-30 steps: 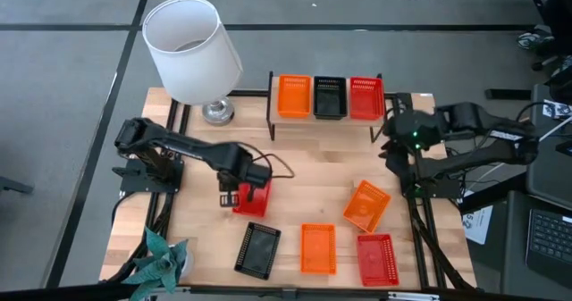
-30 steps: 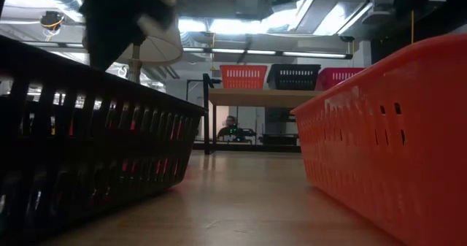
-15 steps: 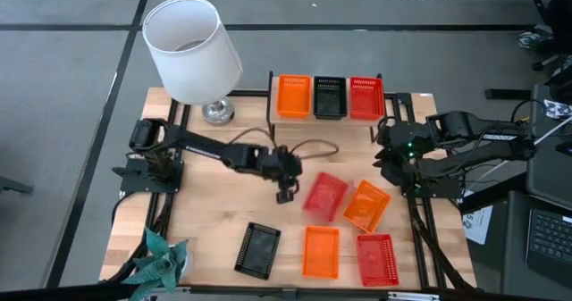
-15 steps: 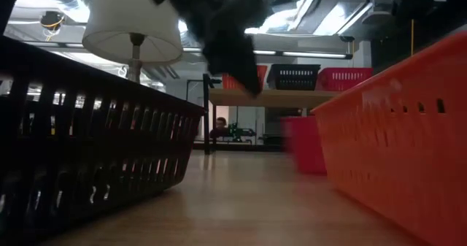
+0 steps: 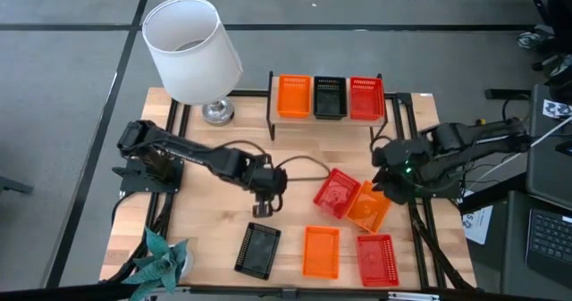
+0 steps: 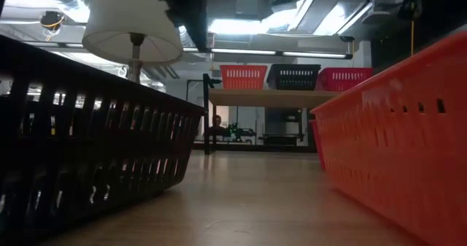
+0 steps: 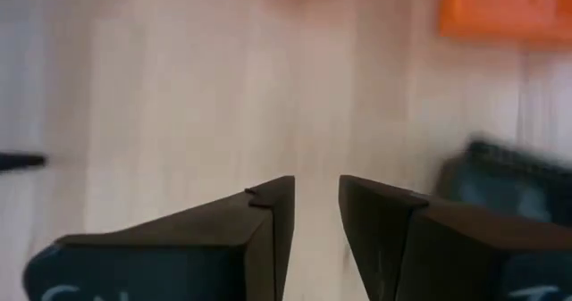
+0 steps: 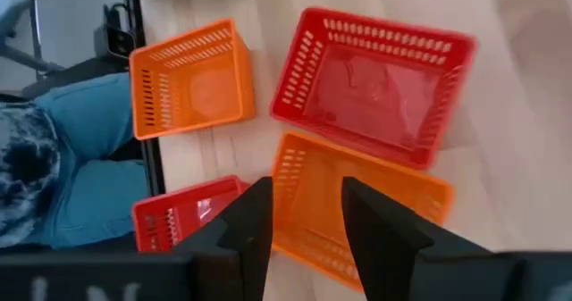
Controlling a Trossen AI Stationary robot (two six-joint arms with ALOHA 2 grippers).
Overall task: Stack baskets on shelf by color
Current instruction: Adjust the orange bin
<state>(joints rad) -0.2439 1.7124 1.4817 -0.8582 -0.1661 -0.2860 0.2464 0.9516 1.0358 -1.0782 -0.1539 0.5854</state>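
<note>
Red basket (image 5: 336,194) looked light, stiff, slippery; grab a rim wall. Left gripper (image 5: 262,208) and right gripper (image 8: 299,213) slightly apart, empty.

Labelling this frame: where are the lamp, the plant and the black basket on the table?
lamp (image 5: 192,46), high view, on the shade's side.
plant (image 5: 161,256), high view, leaves.
black basket (image 5: 258,249), high view, its floor.
</note>
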